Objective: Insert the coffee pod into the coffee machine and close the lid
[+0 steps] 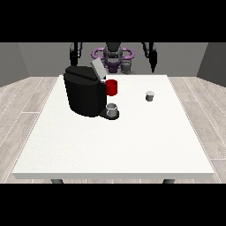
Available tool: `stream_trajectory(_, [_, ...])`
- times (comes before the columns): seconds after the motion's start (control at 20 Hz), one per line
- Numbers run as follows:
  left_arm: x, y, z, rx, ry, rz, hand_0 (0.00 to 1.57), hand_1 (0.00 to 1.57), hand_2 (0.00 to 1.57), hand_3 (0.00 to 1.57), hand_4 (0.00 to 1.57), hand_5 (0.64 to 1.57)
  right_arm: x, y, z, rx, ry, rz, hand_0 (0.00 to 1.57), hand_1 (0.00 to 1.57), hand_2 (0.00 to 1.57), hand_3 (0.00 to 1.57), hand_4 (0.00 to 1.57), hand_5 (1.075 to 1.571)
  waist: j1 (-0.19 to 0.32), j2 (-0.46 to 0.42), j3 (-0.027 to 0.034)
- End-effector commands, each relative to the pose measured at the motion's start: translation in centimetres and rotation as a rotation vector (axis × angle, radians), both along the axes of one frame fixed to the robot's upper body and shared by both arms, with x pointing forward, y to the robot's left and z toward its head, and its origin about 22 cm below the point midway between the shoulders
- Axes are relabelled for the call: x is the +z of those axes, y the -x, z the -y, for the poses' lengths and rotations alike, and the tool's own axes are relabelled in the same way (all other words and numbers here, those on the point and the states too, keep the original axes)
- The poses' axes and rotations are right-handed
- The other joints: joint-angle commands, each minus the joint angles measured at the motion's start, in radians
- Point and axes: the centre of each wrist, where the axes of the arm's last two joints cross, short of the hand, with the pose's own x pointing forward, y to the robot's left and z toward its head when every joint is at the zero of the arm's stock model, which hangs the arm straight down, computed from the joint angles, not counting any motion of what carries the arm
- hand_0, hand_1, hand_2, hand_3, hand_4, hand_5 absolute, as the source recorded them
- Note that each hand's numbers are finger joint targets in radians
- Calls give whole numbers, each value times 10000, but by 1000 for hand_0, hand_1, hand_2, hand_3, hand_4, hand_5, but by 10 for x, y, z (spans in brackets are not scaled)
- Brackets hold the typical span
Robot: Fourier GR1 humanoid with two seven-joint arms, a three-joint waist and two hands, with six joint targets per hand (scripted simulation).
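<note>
White tabletop (110, 145) fills most of my view, and across it I see the robot small at the far edge with both arms raised off the surface. I see the hand at the view's right (153, 66) hanging above the far right corner of the table, and the hand at the view's left (73, 58) hanging above the far edge just behind the coffee machine (84, 92); both are dark and too small for me to tell how their fingers lie, and I see nothing in either of them. From the hand at the view's right, the coffee pod (150, 96) sits nearer my camera and just a touch towards the view's left, upright on the table, well apart from that hand. From the hand at the view's left, the black coffee machine stands directly below and nearer my camera, its grey lid (98, 69) tilted up and open. A red part (111, 87) shows on the side of the machine that faces the pod, and a small grey cup (112, 109) stands on the machine's base below it. The pod and the machine are well apart, with bare table between them.
</note>
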Motion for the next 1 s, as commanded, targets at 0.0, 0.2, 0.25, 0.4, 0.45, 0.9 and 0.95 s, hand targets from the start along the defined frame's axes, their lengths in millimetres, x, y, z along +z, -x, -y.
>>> stream_trajectory(0.0, [6, -11, -4, 34, 195, 257, 0, 0, 0, 0, 240, 1571, -2, -8, 4, 161, 65, -54, 0, 0, 0, 0, 128, 1571, -272, -156, 94])
stream_trajectory(0.2, [14, -10, -45, -567, 707, 1261, 0, 0, 0, 0, 240, 1571, -6, 0, -9, -308, -94, -137, 0, 0, 0, 0, 128, 1571, -279, -289, 92])
stream_trajectory(0.25, [9, -4, -34, -689, 818, 1523, 0, 0, 0, 0, 240, 1571, -13, 6, 3, -424, -73, -213, 0, 0, 0, 0, 128, 1571, -312, -464, 93])
stream_trajectory(0.4, [9, -3, -56, -668, -667, 1336, 0, 0, 0, 0, 311, 1571, 10, -9, 1, -2264, -431, 1521, 0, 0, 0, 0, 95, 1571, -543, -398, 93])
stream_trajectory(0.45, [26, -18, -71, -361, -836, 1634, 0, 0, 0, 0, 320, 1571, -2, -2, 2, -2027, -526, 1706, 0, 0, 0, 0, 94, 1571, -817, -85, 97])
stream_trajectory(0.9, [45, -57, -112, 88, -2031, 480, 0, 0, 0, 0, 0, 1571, 26, -16, -22, -1217, -778, 2186, 0, 0, 0, 0, 174, 1571, -1667, 578, 91])
stream_trajectory(0.95, [49, -66, -97, 16, -2071, 510, 0, 0, 0, 0, 0, 1571, 9, -13, -25, -1335, -727, 2390, 0, 0, 0, 0, 134, 1571, -1731, 814, 95])
